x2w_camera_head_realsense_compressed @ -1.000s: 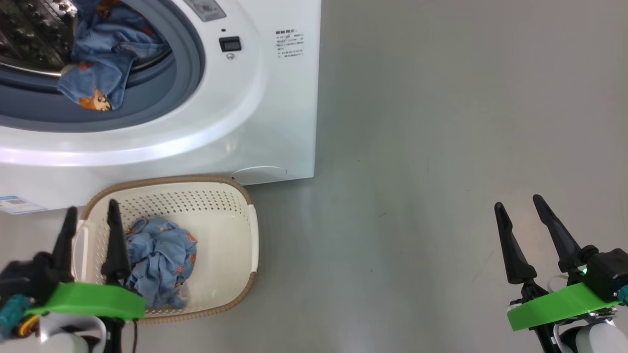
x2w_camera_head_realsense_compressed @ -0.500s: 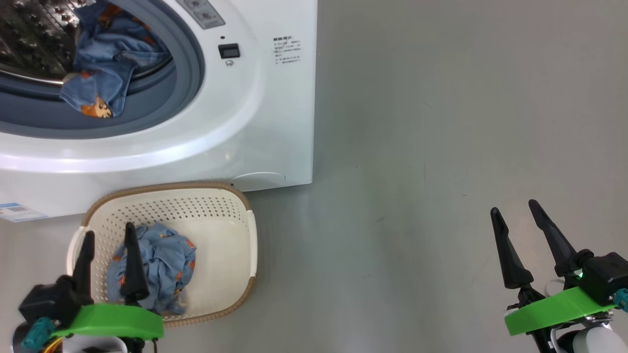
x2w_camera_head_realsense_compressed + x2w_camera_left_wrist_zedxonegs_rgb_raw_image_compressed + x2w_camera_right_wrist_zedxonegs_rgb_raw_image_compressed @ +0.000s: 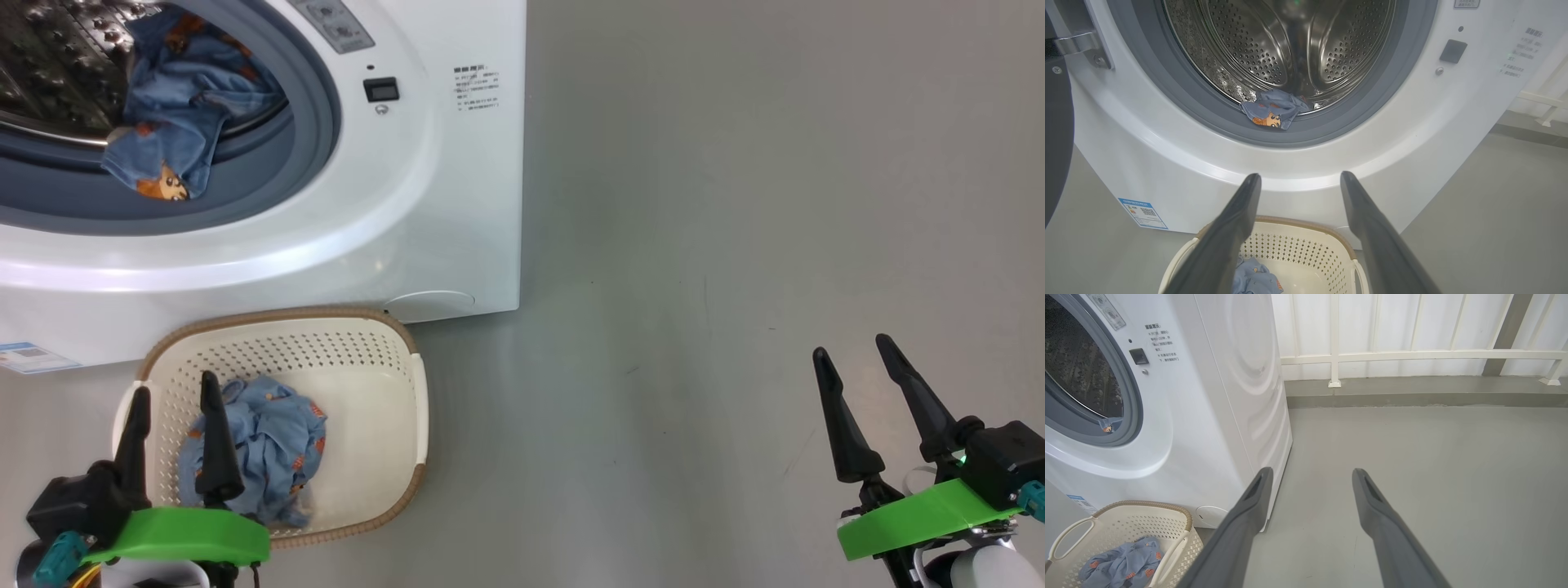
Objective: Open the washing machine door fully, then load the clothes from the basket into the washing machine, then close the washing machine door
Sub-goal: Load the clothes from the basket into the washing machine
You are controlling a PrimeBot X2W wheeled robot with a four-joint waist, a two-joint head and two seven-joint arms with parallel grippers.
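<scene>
Hovering wide and empty above the basket (image 3: 326, 314), the left hand (image 3: 174, 390) is placed to take the clothes (image 3: 269, 441) bundled there. One garment (image 3: 175, 98) drapes the mouth of the washing machine (image 3: 457, 204). The right hand (image 3: 851, 347) waits wide, well clear.

We're getting bright, even, diffuse light here, nothing dim. In the head view the washing machine (image 3: 457, 204) has a long pale glare band across its glossy white front just below the opening. The floor (image 3: 735, 245) right of the washing machine carries a soft sheen with hardly any shadow. In the left wrist view the drum (image 3: 1331, 53) inside the washing machine throws bright streaky reflections and goes dark toward its back. Both wrist views bend the washing machine's straight edges, typical wide-angle stuff. The left fingers (image 3: 1224, 237) and right fingers (image 3: 1392, 539) look soft, close to the lens. Small print on the washing machine's front is too blurry to read.
</scene>
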